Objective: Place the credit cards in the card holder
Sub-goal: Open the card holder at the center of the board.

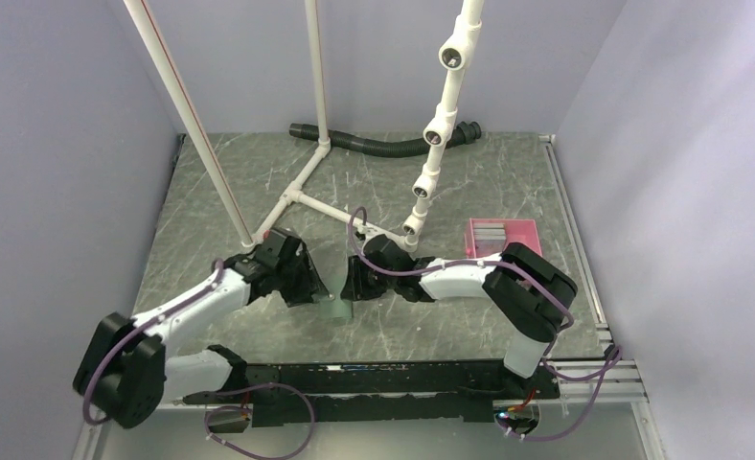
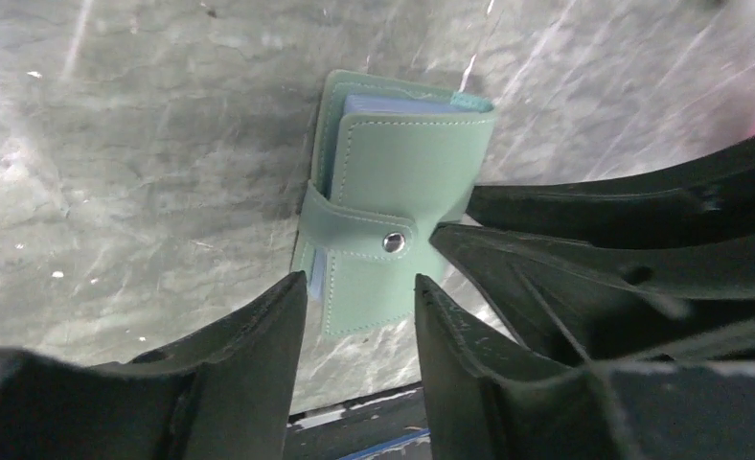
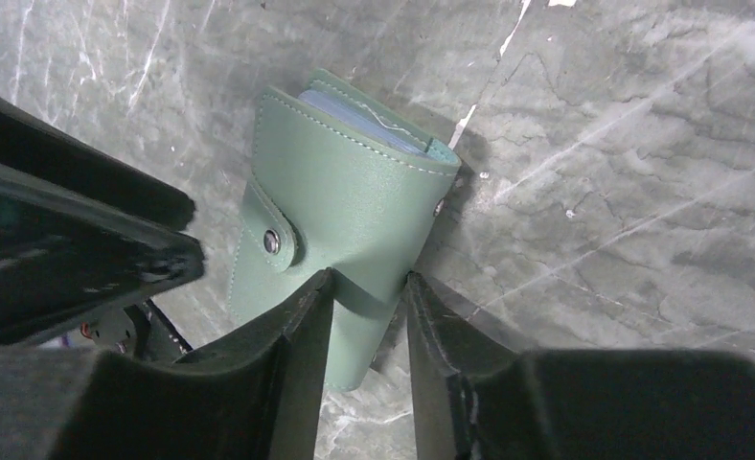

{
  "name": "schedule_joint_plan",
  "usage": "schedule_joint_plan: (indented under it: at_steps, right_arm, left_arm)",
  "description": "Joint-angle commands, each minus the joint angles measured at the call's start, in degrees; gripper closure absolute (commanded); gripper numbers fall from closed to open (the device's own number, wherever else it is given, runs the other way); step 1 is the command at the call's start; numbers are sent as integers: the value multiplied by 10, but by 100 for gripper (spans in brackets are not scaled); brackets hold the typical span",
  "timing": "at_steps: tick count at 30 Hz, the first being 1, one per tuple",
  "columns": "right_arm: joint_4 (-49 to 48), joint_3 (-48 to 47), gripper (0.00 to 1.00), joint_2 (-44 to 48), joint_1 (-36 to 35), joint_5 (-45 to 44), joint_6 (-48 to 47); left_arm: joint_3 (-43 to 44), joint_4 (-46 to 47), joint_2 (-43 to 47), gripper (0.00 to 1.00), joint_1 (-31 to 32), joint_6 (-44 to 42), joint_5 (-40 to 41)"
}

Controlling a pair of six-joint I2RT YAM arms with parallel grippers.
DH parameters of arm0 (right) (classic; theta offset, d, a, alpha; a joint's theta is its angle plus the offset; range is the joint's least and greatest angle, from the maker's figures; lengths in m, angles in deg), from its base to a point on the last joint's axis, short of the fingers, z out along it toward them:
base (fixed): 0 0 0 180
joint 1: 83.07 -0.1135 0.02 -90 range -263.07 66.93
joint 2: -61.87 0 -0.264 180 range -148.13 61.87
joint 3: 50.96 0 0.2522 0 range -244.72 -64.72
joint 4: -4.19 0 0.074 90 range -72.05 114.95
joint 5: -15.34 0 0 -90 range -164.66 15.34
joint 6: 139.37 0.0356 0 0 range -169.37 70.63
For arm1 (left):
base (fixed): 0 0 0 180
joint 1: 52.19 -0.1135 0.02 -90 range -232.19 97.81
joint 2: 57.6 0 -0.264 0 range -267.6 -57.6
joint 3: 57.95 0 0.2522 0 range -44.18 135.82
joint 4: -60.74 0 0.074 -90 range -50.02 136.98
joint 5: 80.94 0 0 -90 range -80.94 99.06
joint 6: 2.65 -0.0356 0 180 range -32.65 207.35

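Green card holder (image 3: 340,192) inside right pincer (image 3: 369,286), apparently in contact.

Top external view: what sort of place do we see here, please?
Probably a robot test cell in a laboratory: plain lavender walls enclose a marbled table, two robot arms are bolted at its near edge, and a white pipe frame stands on it.

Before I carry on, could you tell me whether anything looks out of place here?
Nothing looks spilled or damaged. The only snag: the card holder is snapped shut, while the credit cards lie in the pink tray.
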Motion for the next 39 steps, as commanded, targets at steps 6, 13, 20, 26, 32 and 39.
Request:
schedule_joint_plan:
  at_steps: [6,13,20,26,32,39]
  right_arm:
    - [-22,-4,71,-11,0,-2,-24]
    - [-29,-4,72,-20,-1,7,-21]
    - [-32,-6,72,-21,0,7,-21]
    - [-36,-5,72,-22,-1,2,-20]
    - [-13,-14,68,-24,-1,-15,-48]
    - [26,-35,59,-32,-1,-38,-110]
  left_arm:
    - [115,-40,-139,59,62,-89,53]
    - [169,-92,-215,53,98,-62,122]
    - [192,-142,-282,58,106,-32,170]
    - [165,-97,-316,64,106,-45,142]
    - [109,-39,-251,83,106,-74,114]
    - [26,29,-71,100,99,-110,102]
